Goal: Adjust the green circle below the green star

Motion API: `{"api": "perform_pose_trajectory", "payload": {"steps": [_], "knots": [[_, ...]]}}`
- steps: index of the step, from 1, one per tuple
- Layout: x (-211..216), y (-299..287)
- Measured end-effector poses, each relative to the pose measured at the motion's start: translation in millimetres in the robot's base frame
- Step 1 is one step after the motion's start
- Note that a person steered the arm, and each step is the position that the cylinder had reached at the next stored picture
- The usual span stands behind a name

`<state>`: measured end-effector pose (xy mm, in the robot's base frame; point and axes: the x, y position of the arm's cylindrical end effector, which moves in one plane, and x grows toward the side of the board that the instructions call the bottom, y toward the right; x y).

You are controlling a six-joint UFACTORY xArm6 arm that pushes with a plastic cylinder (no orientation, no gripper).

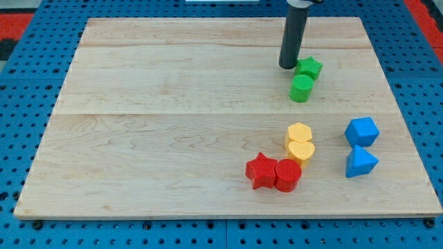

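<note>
The green star (309, 68) lies at the upper right of the wooden board (173, 124). The green circle (301, 88) sits just below it, slightly to its left, touching it or nearly so. My tip (287, 66) is the lower end of a dark rod that comes down from the view's top. It rests on the board just left of the green star and above and left of the green circle, close to both.
A yellow hexagon (299, 133) and a yellow heart (302, 151) sit together at lower right. A red star (261, 170) and a red circle (287, 175) lie below them. A blue cube (362, 131) and a blue triangle (360, 162) are at the far right.
</note>
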<state>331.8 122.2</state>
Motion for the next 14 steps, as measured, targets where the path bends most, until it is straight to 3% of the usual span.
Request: {"api": "perform_pose_trajectory", "payload": {"steps": [1, 2, 3, 4, 5, 6, 9, 13, 14], "knots": [[2, -19], [49, -13], [76, 14], [92, -4], [137, 11], [151, 51], [118, 13], [119, 147], [80, 146]]}}
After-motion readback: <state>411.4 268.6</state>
